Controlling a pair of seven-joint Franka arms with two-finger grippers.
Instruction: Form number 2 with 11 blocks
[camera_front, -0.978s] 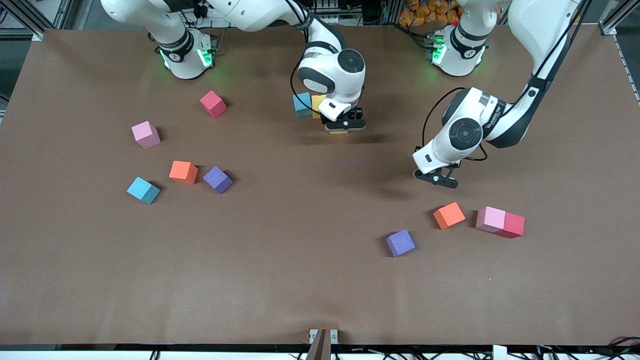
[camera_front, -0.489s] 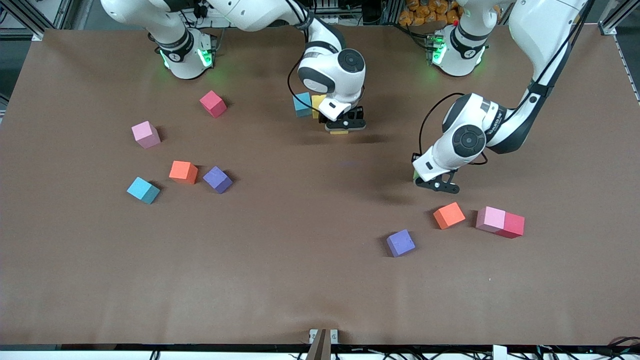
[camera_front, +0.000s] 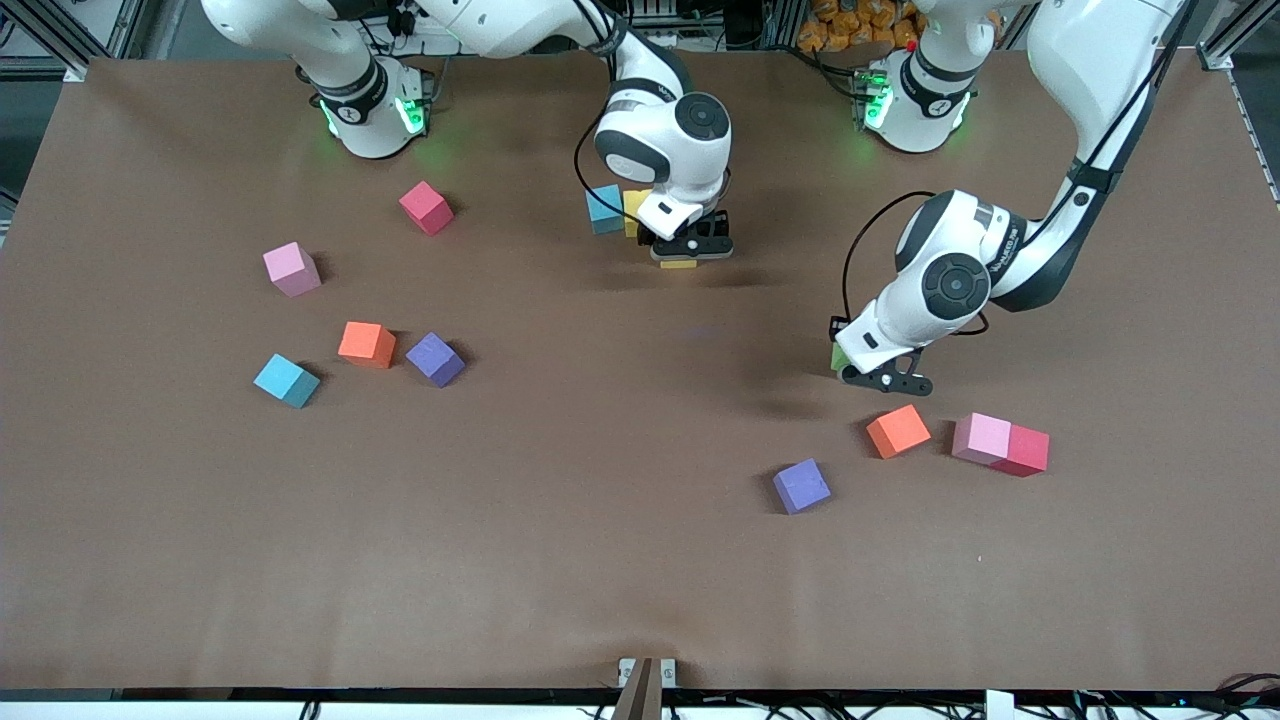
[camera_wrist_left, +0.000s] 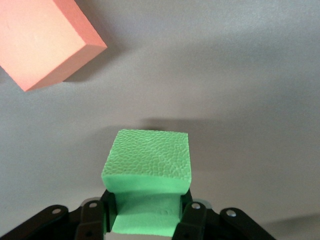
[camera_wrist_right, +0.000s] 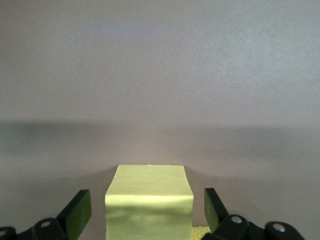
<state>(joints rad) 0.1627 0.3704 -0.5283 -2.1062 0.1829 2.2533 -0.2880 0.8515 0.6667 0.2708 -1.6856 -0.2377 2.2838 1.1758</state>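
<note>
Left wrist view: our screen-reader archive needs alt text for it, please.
The left gripper is shut on a green block, held just above the brown table. An orange block lies on the table close by.

Small foam blocks (camera_front: 367, 343) are lying scattered on the table, a green one (camera_wrist_left: 147, 172) sitting pinched between gripper fingers.

High front camera facing both bases; 2 close, downward-looking wrist cameras.
</note>
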